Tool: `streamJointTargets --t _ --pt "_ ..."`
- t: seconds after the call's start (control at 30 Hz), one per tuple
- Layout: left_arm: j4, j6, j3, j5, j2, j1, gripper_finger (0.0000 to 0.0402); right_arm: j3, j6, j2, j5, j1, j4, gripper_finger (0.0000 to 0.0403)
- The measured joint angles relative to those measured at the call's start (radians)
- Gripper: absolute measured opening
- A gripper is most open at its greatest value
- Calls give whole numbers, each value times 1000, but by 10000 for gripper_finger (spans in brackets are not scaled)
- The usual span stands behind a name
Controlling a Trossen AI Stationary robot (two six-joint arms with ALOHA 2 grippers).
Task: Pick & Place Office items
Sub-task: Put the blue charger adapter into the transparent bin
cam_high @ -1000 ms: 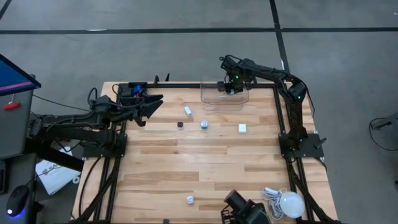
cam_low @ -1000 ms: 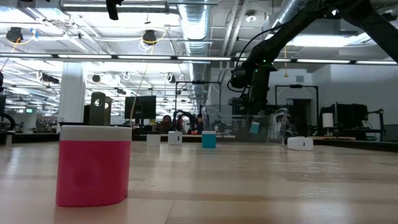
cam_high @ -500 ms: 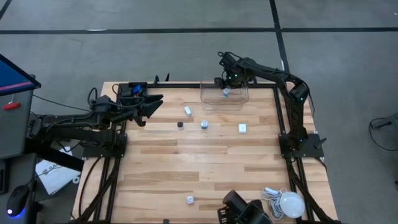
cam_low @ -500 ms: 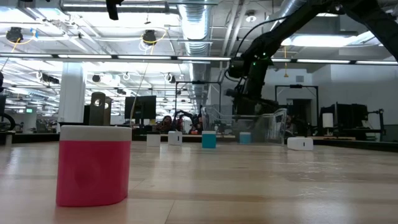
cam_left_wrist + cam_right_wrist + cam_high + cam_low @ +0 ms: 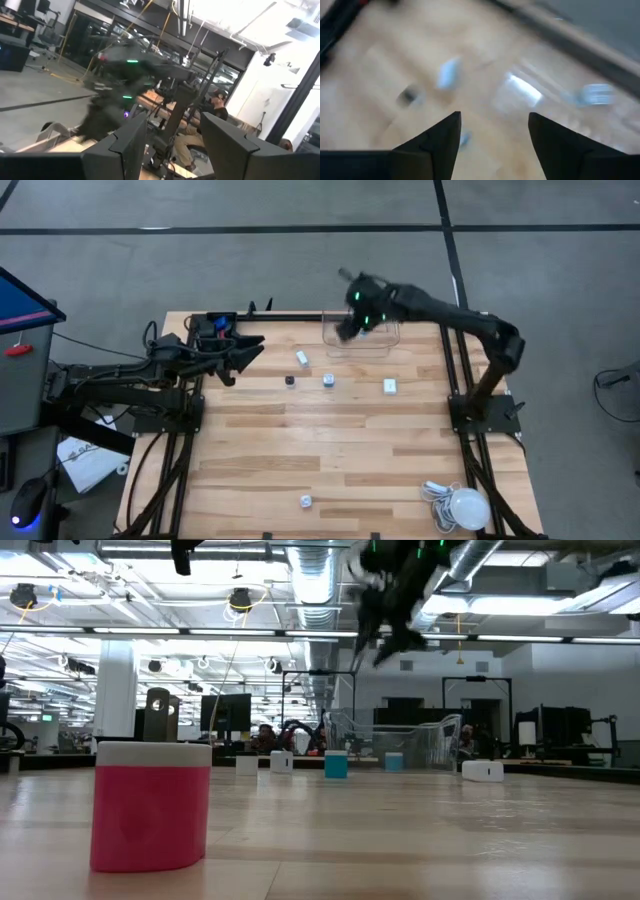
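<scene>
Small office pieces lie on the wooden table: a white block [image 5: 301, 357], a black piece [image 5: 290, 380], a blue-white piece [image 5: 327, 380], a white block [image 5: 389, 386] and a white piece [image 5: 305, 501] near the front. A pink cylinder with a white top [image 5: 150, 805] stands close to the low camera. A blue piece [image 5: 394, 761] rests on the floor of the clear bin [image 5: 385, 340] at the far edge. My right gripper [image 5: 345, 328] is open and empty, raised high over the bin's left end [image 5: 390, 610]. My left gripper [image 5: 245, 350] waits open at the far left.
A big white bulb with coiled cable [image 5: 465, 508] sits at the near right corner. A dark frame runs along the table's right edge [image 5: 455, 370]. People and desks show in the room beyond. The boards at the middle of the table [image 5: 320, 440] are bare.
The blue piece dropped from under my right gripper and came to rest on the bin's floor. My right gripper then rose quickly, well above the bin, and swung toward the table's left, blurred by its speed.
</scene>
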Motion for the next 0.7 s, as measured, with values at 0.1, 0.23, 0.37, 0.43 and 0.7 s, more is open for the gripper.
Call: streamJointTargets --t 0.1,0.23,0.37,0.43,0.7 --pt "0 0 0 16 0 0 182 -1 -70 -29 -3 144 -14 218" --pt "0 0 0 21 0 0 182 -2 -128 16 23 288 -16 215" --pt "1 -4 0 40 0 0 182 -5 -132 131 28 326 0 215" --pt "0 -4 0 52 0 0 182 -5 -152 185 28 327 16 215" --pt "0 -28 0 117 0 -11 182 -2 -385 277 116 342 26 215"
